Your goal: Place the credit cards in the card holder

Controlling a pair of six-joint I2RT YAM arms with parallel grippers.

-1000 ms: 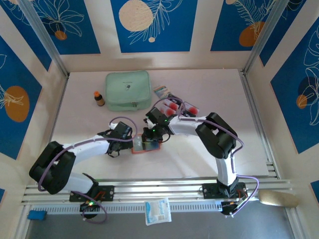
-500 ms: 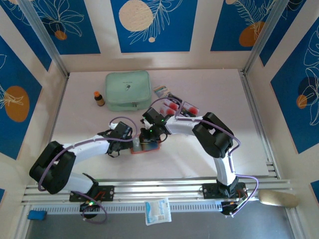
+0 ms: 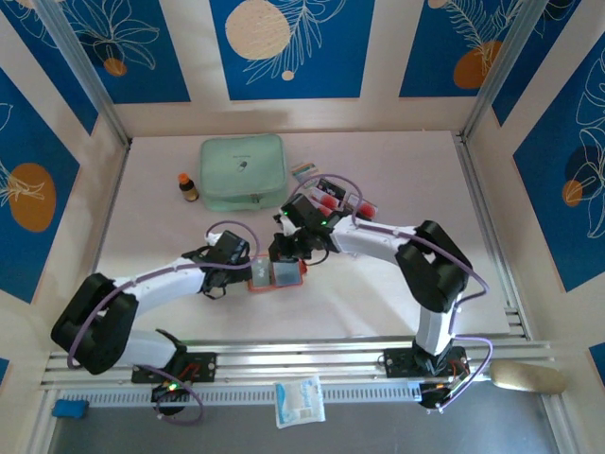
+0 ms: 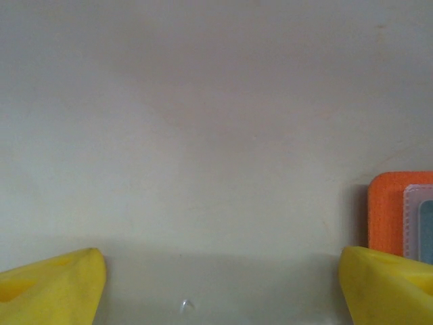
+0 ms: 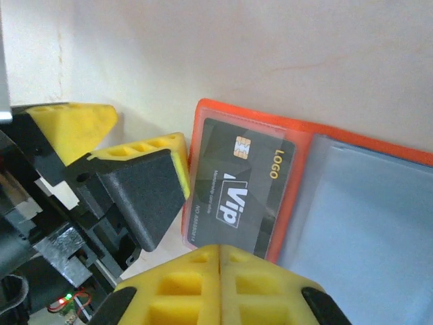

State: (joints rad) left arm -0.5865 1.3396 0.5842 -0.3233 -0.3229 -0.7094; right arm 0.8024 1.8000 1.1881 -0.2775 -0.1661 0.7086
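Pale tabletop point(image 3: 397, 170): right gripper point(image 5: 220, 249), fingers together, has backed off, leaving 1 credit card point(image 5: 240, 183) sleeved in card holder point(image 5: 352, 203) (left gripper point(image 4: 220, 274) agape).

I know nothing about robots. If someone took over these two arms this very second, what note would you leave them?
Left gripper: open, empty, at the edge of the card holder.
Right gripper: shut, empty, just off the inserted credit card.
Card holder: lying open.
Done: one card sits in a clear sleeve.
Left to do: the other credit cards, farther back near the green pouch.
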